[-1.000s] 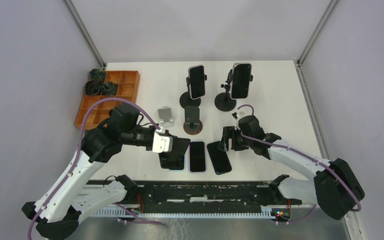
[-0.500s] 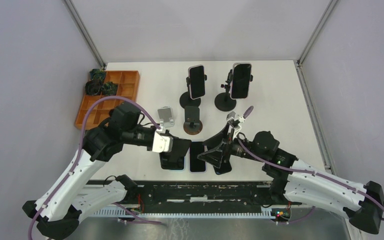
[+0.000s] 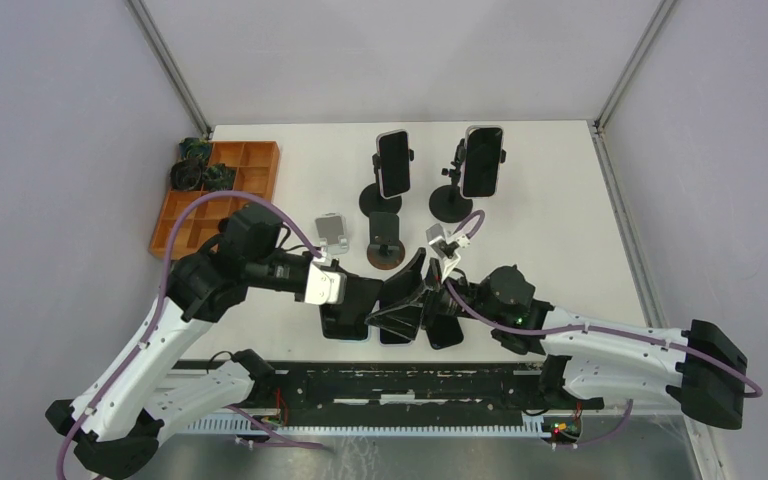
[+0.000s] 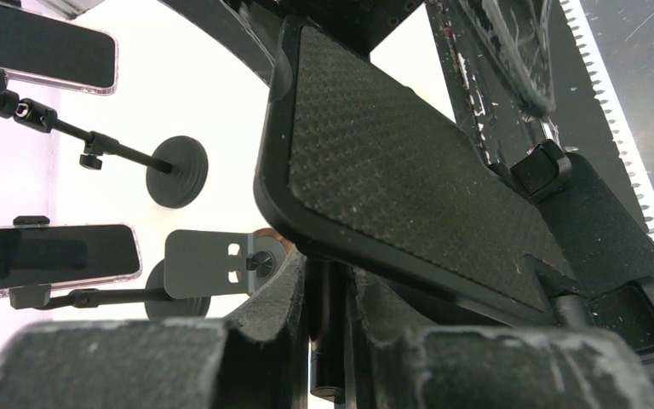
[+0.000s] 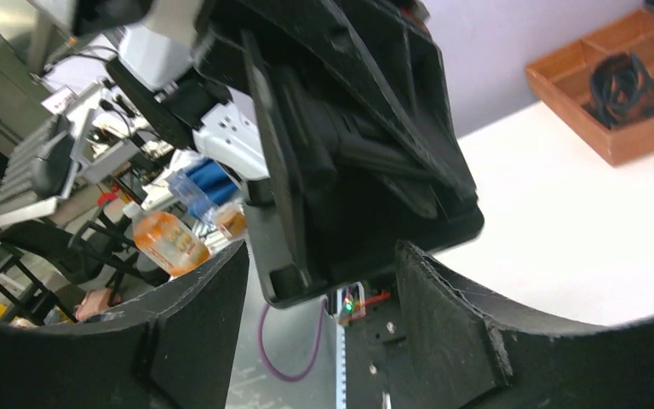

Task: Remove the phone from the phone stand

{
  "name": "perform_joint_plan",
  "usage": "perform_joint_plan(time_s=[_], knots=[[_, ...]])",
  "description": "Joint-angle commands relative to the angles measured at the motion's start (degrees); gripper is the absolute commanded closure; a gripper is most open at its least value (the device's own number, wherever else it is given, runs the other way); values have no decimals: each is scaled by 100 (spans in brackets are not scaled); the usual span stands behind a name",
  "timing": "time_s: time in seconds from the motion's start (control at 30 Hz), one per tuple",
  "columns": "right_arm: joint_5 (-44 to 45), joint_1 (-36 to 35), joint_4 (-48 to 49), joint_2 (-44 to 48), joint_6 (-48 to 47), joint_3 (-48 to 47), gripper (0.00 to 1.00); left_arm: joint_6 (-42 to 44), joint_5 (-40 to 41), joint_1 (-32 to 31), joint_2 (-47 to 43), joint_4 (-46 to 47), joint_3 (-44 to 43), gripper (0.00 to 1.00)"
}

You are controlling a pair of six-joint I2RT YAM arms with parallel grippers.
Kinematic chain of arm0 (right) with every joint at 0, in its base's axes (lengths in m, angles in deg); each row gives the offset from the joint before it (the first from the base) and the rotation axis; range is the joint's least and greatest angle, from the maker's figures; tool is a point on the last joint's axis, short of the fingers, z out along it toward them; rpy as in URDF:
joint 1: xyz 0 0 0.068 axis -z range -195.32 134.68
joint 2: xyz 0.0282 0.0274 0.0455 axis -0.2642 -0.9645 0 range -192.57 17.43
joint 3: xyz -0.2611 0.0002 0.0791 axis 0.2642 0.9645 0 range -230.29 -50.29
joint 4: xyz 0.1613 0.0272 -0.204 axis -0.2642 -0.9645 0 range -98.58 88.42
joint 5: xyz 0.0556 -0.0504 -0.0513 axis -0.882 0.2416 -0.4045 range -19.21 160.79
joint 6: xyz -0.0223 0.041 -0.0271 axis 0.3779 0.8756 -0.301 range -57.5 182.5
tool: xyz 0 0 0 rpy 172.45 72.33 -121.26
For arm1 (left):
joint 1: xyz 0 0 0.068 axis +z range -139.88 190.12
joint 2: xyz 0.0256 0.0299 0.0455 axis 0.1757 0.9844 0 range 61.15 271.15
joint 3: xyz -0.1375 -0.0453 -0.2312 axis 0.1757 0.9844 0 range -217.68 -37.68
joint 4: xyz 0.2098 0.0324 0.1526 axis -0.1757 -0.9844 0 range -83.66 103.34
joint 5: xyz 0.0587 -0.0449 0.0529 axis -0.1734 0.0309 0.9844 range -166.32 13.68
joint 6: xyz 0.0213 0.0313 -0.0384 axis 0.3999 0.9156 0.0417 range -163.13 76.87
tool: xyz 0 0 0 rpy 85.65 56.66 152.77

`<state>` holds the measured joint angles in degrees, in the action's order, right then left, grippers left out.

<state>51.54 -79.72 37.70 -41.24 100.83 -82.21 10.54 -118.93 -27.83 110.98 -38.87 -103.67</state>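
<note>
- Clamped dark phones [image 3: 393, 163] are standing behind; flat dark phones [image 3: 447, 330] are lying alongside.
- Orange compartmented tray [image 3: 256, 182] is holding black cables [image 3: 198, 166].
- Left fingers [image 4: 119, 366] are gripping the black folding phone stand [image 4: 392, 170] at front-centre; open right fingers [image 5: 179, 341] are straddling it.

Left arm [image 3: 145, 350]: I see white shells, black joints, bolted at the base rail [image 3: 400, 385].
Right arm [image 3: 610, 345]: same colours.
Cables [image 3: 166, 268]: purple loops.
Right fingers [image 5: 192, 341]: black, rough-faced.
</note>
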Motion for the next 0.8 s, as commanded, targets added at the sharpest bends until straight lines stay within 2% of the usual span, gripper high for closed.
perform_joint_plan(time_s=[0.0, 0.1, 0.17, 0.3, 0.33, 0.4, 0.43, 0.47, 0.5, 0.57, 0.67, 0.77], knots=[[71, -30, 1098, -50, 154, -156, 32, 210, -264, 7, -92, 32, -133, 98], [-31, -30, 1351, -196, 256, -198, 40, 245, -315, 7, -89, 27, -133, 98], [-182, -37, 1536, -311, 368, -246, 48, 255, -333, 7, -69, 32, -148, 98], [-404, -46, 1804, -425, 519, -238, 71, 262, -326, 7, -45, 32, -159, 97], [-430, -42, 1812, -411, 511, -230, 79, 266, -314, 7, -43, 33, -164, 93], [-354, -46, 1612, -291, 375, -219, 95, 288, -241, 7, -51, 9, -138, 75], [-279, -38, 1434, -205, 221, -203, 100, 353, -198, 7, -55, -21, -134, 65], [-193, -30, 1214, -91, 56, -200, 100, 370, -131, 7, -52, -36, -126, 43], [-93, -16, 889, 55, -174, -212, 100, 370, -47, 7, -59, -50, -131, 26], [33, 78, 239, 372, -664, -211, 100, 335, 144, 7, -48, -92, -162, 4], [-10, 464, -597, 770, -1212, -102, 100, 164, 391, 7, -84, -28, -132, 0], [-269, 1139, -783, 1130, -1295, 320, 100, 68, 473, 7, -184, 49, -46, 0]])
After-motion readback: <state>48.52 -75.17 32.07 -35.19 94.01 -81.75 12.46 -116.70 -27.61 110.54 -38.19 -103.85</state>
